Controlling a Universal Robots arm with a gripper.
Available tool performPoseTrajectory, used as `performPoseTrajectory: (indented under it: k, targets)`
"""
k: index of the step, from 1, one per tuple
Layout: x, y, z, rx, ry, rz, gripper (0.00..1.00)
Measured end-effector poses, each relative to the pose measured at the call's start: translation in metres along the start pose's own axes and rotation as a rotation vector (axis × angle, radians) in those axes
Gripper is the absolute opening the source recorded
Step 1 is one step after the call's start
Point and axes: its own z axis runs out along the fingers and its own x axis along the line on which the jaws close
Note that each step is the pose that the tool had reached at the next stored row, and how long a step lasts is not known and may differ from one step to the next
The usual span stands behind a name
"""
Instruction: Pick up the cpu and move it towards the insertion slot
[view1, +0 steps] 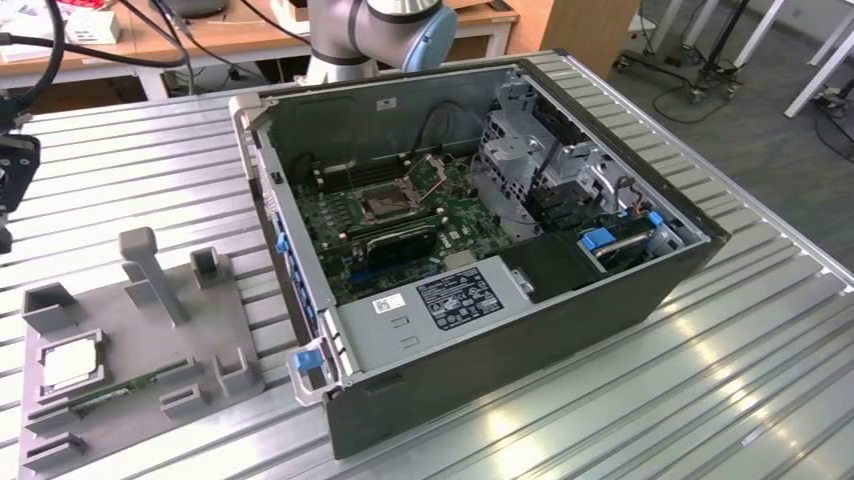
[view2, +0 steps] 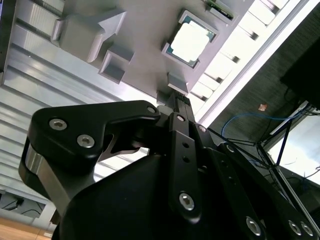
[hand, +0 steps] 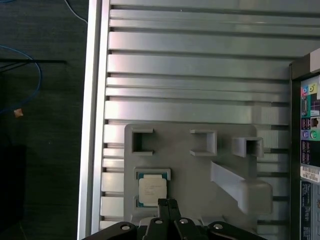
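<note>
The cpu (view1: 67, 366) is a small square chip with a silvery top. It lies flat in a recess of the grey fixture plate (view1: 200, 330) at the exterior view's lower left. Both wrist views show the cpu (hand: 152, 189) (view2: 193, 40) just beyond my fingertips. My gripper (hand: 167, 204) (view2: 176, 99) hovers above the plate near the chip's edge, fingers shut together with nothing between them. The insertion slot (view1: 383, 203), a silver-framed square socket, sits on the green board inside the open computer case (view1: 534, 330).
The fixture plate carries a tall slanted post (view1: 150, 268), several small brackets and a green memory stick (view1: 123, 388). It rests on a slatted aluminium table (view1: 747, 400). The table's edge (hand: 92, 125) lies close to the cpu, with dark floor and cables beyond.
</note>
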Motion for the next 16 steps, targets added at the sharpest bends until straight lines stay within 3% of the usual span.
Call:
performPoseTrajectory:
  k: [7,16]
  targets:
    - [0.0000,-0.0008,0.0050,0.0001,0.0002,0.000,0.11]
    - [0.0000,-0.0012,0.0055,0.0000,-0.0001,0.000,0.11]
